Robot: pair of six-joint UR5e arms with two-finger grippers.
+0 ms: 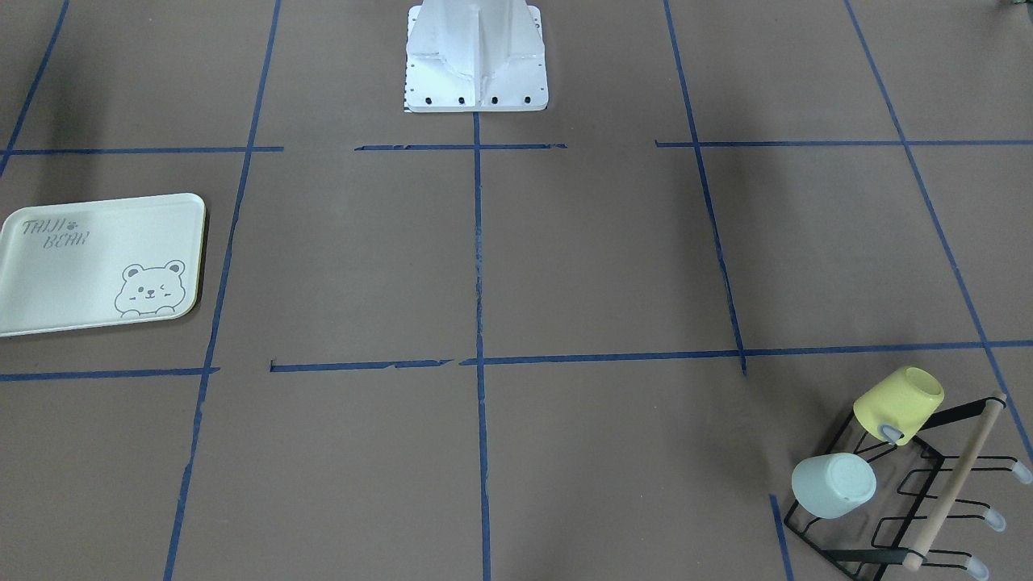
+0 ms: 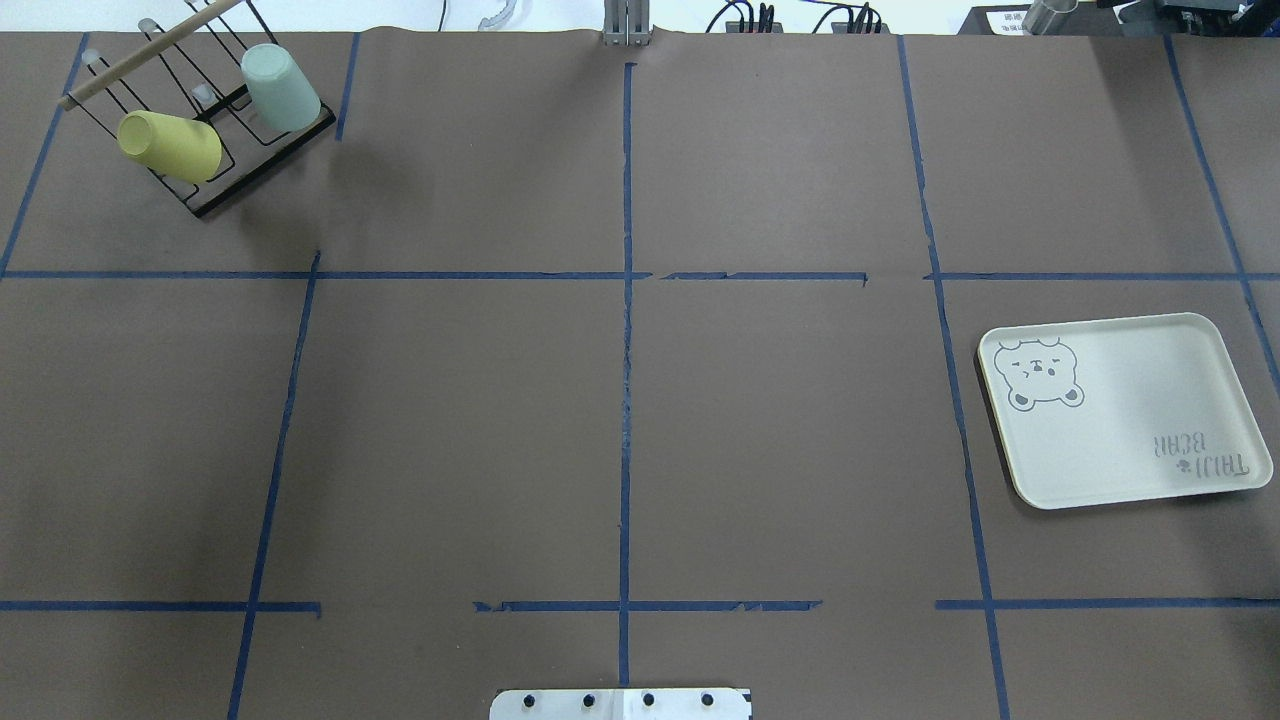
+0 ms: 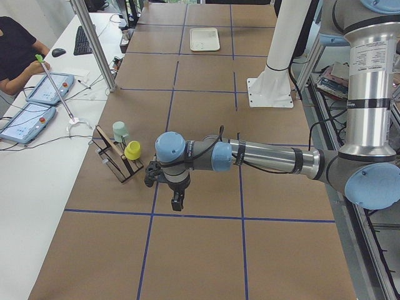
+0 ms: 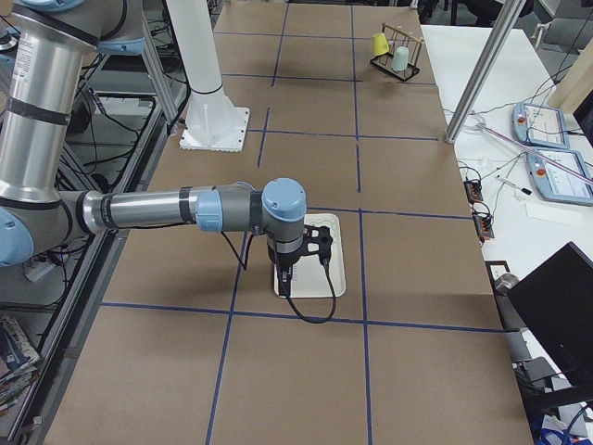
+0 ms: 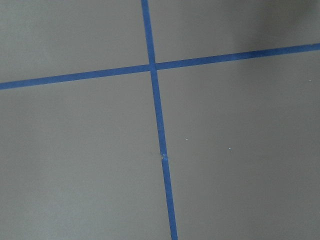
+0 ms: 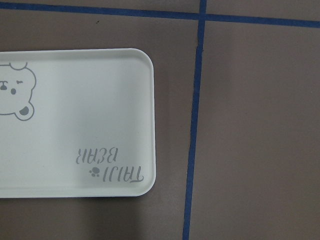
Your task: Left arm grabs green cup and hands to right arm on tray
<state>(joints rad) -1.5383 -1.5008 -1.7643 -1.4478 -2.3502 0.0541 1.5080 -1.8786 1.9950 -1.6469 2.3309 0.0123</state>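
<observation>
left gripper (image 3: 178, 202) hangs down near rack (image 3: 113, 156) | right gripper (image 4: 285, 275) apparently over tray (image 4: 337, 261) | fingers: cannot tell

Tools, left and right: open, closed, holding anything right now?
Left tool: open or closed cannot be told, holding nothing; it shows only in a side view.
Right tool: open or closed cannot be told, holding nothing; it shows only in a side view, above the tray.

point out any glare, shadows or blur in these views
Front-facing view: the white metal robot base is nearly blown out, and soft shadows darken the brown paper table at upper left and right. Overhead view: a faint shadow spreads beside the black wire cup rack. Right wrist view: the pale cream-green rectangular tray is evenly lit, lettering sharp. Left wrist view: dim upper-right corner.
</observation>
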